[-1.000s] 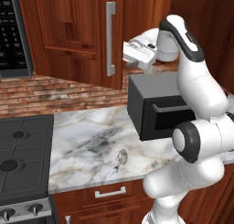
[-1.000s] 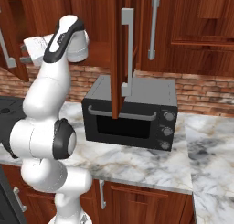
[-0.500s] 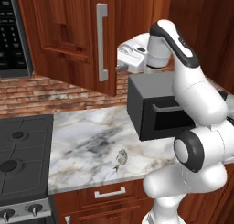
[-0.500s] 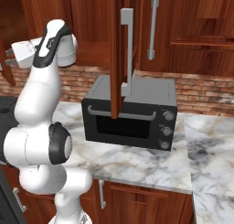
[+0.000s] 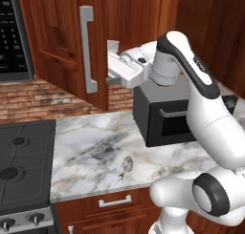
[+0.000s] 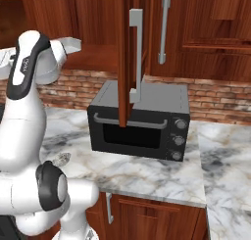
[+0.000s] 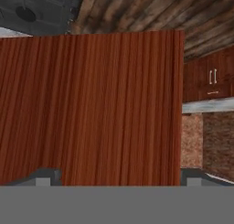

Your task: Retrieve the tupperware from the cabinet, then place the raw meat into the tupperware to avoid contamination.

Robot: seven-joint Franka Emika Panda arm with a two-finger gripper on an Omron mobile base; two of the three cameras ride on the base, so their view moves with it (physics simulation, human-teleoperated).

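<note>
The gripper (image 5: 111,66), jaws spread wide and empty, is pressed up against the inside face of the open cabinet (image 5: 62,37) door. The raw meat (image 5: 127,165) lies well below it near the countertop's (image 5: 86,147) front edge, its long axis running front to back.

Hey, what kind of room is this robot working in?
A home kitchen, rendered rather than real. A marble counter carries a black toaster oven, a stovetop sits beside it, and reddish-brown wall cabinets hang above a brick backsplash.
</note>
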